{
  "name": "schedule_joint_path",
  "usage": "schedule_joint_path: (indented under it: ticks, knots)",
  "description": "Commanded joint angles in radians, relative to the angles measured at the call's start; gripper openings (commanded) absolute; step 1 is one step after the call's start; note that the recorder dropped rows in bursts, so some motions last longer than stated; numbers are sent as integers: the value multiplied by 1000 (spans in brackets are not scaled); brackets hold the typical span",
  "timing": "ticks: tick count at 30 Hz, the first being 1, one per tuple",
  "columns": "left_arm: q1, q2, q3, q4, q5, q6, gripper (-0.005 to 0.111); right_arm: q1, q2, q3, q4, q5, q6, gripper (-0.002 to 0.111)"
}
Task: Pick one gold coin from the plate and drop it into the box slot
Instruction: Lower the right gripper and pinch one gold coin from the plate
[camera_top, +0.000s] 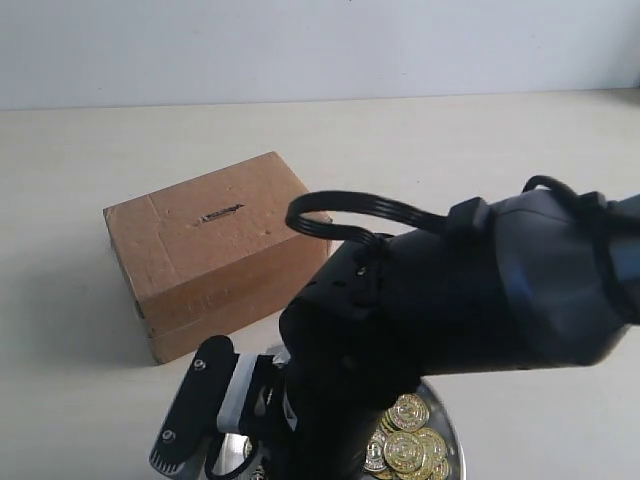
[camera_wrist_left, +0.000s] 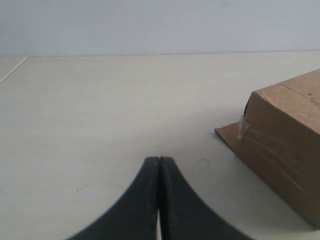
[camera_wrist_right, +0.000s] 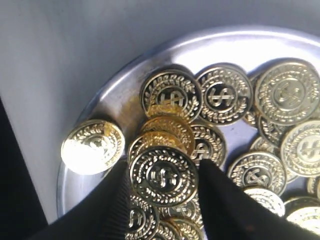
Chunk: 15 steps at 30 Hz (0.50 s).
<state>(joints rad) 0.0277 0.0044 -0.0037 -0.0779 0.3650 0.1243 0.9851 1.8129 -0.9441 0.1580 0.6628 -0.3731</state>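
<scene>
The silver plate (camera_wrist_right: 112, 95) holds several gold coins (camera_wrist_right: 222, 95), and its rim (camera_top: 452, 432) shows at the bottom of the exterior view. My right gripper (camera_wrist_right: 162, 166) hangs low over the plate. Its two black fingers sit against opposite edges of one gold coin (camera_wrist_right: 162, 177) on top of the pile. The brown cardboard box (camera_top: 215, 250) stands behind the plate with its dark slot (camera_top: 220, 213) on top. The left wrist view shows the box's end (camera_wrist_left: 287, 160) off to one side. My left gripper (camera_wrist_left: 159, 161) is shut and empty above the bare table.
One coin (camera_wrist_right: 92, 146) rests on the plate's rim, apart from the pile. The right arm's dark body (camera_top: 450, 290) hides most of the plate in the exterior view. Pale tabletop (camera_top: 480, 150) lies around the box.
</scene>
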Motion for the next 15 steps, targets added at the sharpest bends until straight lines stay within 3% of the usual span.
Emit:
schedule_joint_path:
  ticks: [1, 15]
  knots:
    - [3, -4, 4, -11, -9, 0, 0, -4, -66, -2, -9, 62, 0, 23]
    - [3, -4, 4, -11, -9, 0, 0, -2, -279, -2, 25, 202, -1, 23]
